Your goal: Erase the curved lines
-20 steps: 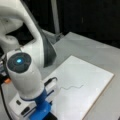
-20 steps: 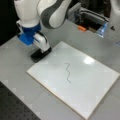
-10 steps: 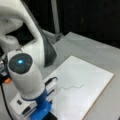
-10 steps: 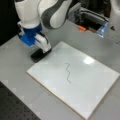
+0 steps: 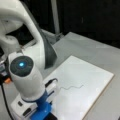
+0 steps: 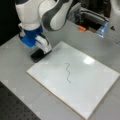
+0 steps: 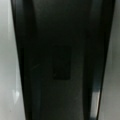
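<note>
A thin dark wavy curve line (image 6: 67,72) is drawn near the middle of the white board (image 6: 90,87); it also shows in a front view as the curve line (image 5: 72,87) on the board (image 5: 85,70). My gripper (image 6: 43,51) hangs over the board's left corner, well apart from the line, and is open over a black block eraser (image 6: 38,55). The eraser rests at or just above the board's edge. In the wrist view the eraser (image 7: 60,65) fills nearly the whole picture. In a front view the gripper (image 5: 46,111) is at the bottom, mostly hidden behind the arm.
The board lies on a grey table (image 6: 15,60). An orange item (image 6: 81,28) and a bluish clear piece (image 6: 102,30) sit at the back by dark equipment. A black perforated mat (image 6: 15,107) lies at the bottom left. A grey post (image 5: 55,17) rises behind the table.
The gripper has sunk slightly toward the board's left corner. The curve line looks the same.
</note>
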Controlling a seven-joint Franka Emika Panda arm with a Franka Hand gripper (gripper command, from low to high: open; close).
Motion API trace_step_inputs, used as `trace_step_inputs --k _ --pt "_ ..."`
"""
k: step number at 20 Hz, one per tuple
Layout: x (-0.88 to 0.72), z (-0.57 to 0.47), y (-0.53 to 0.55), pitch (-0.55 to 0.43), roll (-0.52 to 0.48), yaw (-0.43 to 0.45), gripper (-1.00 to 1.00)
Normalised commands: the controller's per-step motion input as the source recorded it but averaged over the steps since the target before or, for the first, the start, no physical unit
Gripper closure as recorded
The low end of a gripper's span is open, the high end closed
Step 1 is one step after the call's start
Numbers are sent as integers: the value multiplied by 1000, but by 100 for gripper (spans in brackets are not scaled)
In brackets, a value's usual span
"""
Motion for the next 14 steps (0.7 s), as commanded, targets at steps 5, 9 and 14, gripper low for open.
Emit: trace_step_inputs --k 5,9,14 --pt "62 -66 -59 -30 -42 76 -100" --pt "67 -73 -33 -25 -18 79 -100" --pt "78 -74 -5 -21 -3 74 -100"
